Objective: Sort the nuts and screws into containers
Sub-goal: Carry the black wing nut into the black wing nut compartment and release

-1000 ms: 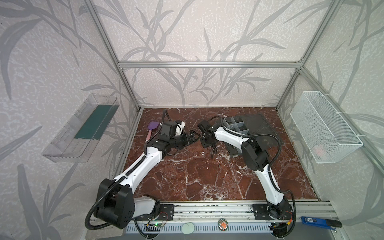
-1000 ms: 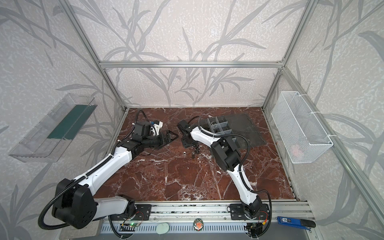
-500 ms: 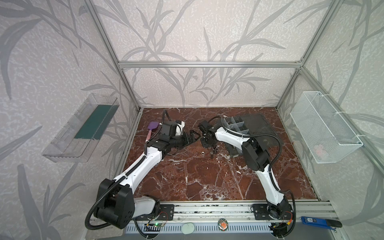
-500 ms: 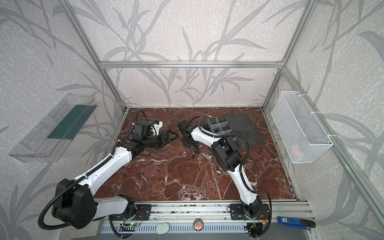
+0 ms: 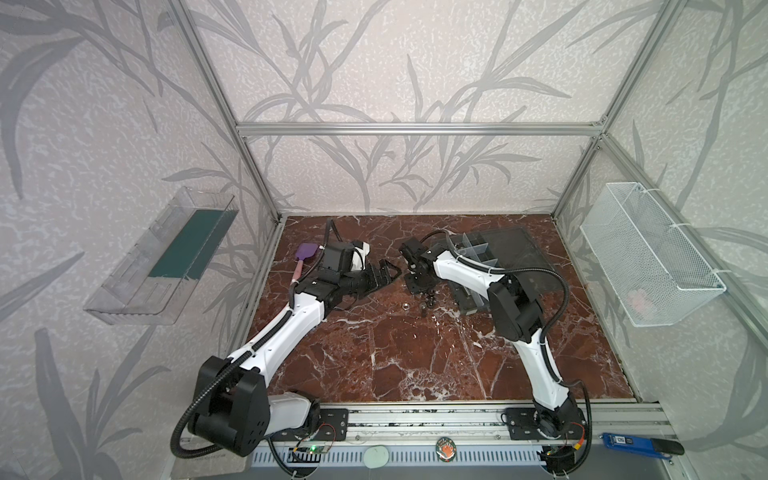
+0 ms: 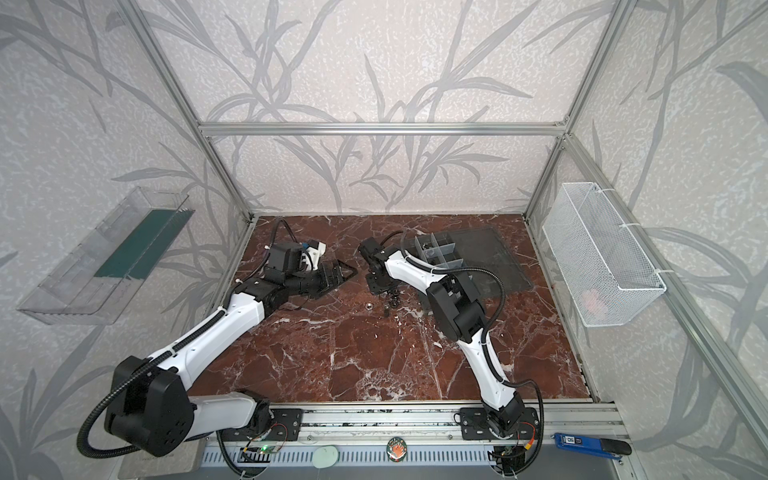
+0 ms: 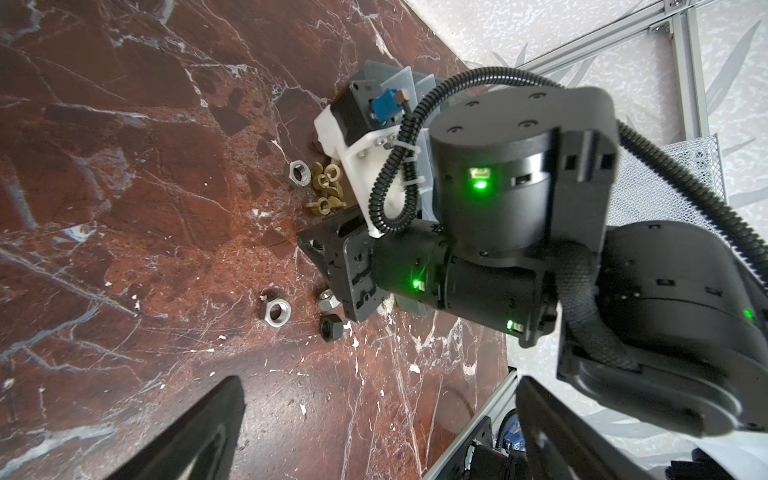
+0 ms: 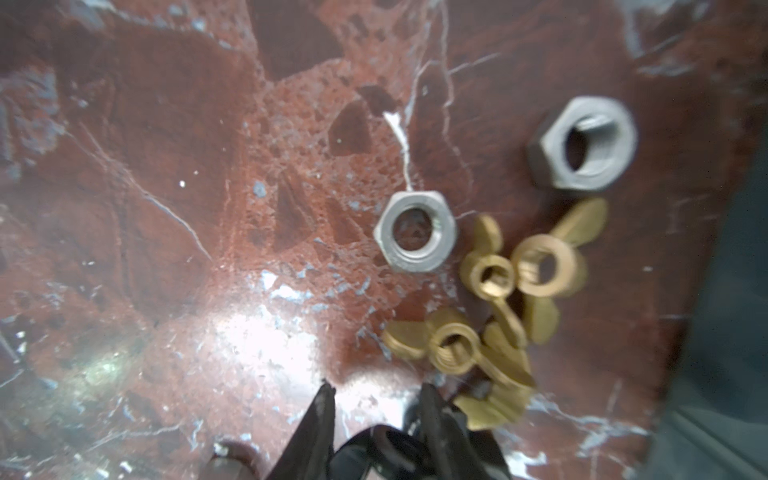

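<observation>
You have, on the table [image 5: 415, 365]:

- 1 left gripper [image 5: 392, 273]: jaws wide apart, nothing between them, left of centre, pointing at the right one.
- 1 right gripper [image 8: 376, 390]: tips down at the table, just left of the box. The jaws stand a little apart around a black ring [image 8: 388, 442]; you cannot tell whether they clamp it.
- 3 silver nuts [image 7: 276, 313]: one alone, near-left of the right gripper; one far, touching the brass pile; one half hidden against the right gripper.
- 1 grey nut [image 8: 582, 145]: larger, just beyond the brass pile.
- 1 black nut [image 7: 330, 328]: just near the right gripper. You cannot tell whether it is the ring between the jaws.
- About 4 wing nuts [image 8: 490, 274]: brass, piled and touching, under the right wrist camera; too blurred for a firm count.
- 1 box [image 5: 482, 252]: far, right of centre, lid lying open to the right, partly covered by the right arm.
- 1 purple tool [image 5: 306, 252]: far left.
- 1 basket [image 5: 648, 257]: right wall.
- 1 shelf [image 5: 166, 257]: left wall.
</observation>
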